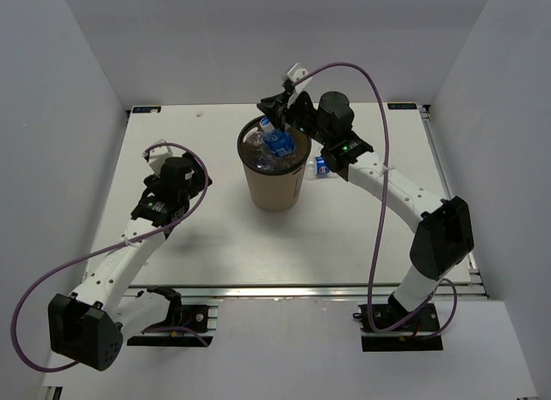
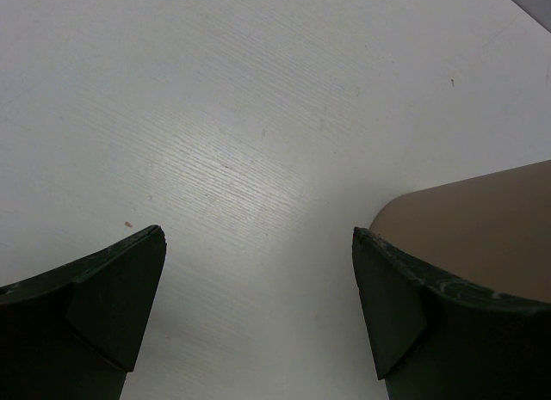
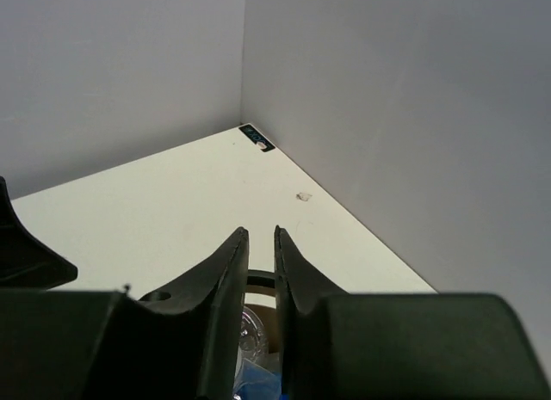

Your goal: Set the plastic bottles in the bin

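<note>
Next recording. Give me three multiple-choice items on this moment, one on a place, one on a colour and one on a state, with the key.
1. Where is the one bottle that is outside the bin?
A. On the table, just beside the bin on its right
B. At the far left corner
C. At the near edge, between the arm bases

2. What colour is the bin's wall?
A. Blue
B. Brown
C. Green

3. How do the left fingers stand?
A. Shut on a bottle
B. Shut on nothing
C. Wide open with nothing between them

Key:
1 A: the top view shows its blue label next to the bin's right side.
2 B: the wall is cardboard brown in the top and left wrist views.
3 C: the left wrist view shows only bare table between them.
</note>
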Controlling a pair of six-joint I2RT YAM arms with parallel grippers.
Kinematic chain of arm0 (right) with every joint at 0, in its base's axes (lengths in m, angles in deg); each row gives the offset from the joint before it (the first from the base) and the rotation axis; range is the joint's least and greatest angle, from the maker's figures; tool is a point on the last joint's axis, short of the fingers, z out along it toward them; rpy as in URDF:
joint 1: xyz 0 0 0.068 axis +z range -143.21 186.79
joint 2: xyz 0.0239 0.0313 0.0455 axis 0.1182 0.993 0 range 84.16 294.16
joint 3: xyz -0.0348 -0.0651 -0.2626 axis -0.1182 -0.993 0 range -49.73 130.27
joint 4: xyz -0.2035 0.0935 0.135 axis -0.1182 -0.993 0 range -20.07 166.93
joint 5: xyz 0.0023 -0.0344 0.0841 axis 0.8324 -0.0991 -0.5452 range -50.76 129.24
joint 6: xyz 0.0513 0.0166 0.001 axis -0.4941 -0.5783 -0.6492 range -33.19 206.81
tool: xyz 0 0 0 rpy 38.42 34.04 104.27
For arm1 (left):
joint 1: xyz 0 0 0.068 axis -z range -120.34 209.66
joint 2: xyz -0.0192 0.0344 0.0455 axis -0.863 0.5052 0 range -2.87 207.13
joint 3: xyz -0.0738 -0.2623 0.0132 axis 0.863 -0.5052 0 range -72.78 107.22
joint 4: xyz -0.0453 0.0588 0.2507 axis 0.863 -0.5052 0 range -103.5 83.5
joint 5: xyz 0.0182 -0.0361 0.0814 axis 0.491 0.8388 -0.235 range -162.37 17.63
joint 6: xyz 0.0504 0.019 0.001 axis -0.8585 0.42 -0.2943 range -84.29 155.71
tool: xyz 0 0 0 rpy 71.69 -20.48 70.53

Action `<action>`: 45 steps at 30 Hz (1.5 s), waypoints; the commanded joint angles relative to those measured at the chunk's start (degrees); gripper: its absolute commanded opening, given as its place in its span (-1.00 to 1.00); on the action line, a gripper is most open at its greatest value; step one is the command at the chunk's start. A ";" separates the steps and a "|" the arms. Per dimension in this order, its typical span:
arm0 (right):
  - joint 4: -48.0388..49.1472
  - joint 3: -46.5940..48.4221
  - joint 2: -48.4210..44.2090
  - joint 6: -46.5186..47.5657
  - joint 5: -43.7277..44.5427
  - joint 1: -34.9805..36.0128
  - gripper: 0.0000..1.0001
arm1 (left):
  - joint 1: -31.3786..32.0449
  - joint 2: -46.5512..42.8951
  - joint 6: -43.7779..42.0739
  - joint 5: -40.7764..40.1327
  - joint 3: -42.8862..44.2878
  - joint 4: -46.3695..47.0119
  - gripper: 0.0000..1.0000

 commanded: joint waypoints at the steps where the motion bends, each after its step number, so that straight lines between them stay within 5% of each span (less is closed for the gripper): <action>1: -6.35 -2.86 -1.27 0.96 2.52 -0.06 -0.56 | -0.44 -0.20 -0.62 0.04 -0.37 0.41 0.96; 14: -9.61 -12.54 -1.54 0.43 11.21 -0.06 -0.65 | -0.44 -0.02 -0.27 0.04 -0.37 0.06 0.96; 22: -7.33 -21.49 1.10 -2.89 17.38 -0.06 -0.98 | -0.44 -0.11 -0.62 -0.14 -0.37 -0.03 0.96; 34: -2.23 -27.04 -0.49 -6.42 18.52 -0.06 -1.00 | -0.44 -0.28 -0.36 -0.49 -0.72 -0.21 0.96; 45: -9.07 -10.72 -2.69 -2.56 13.79 -0.06 -0.82 | -0.44 -0.11 -0.44 0.74 0.42 0.32 0.97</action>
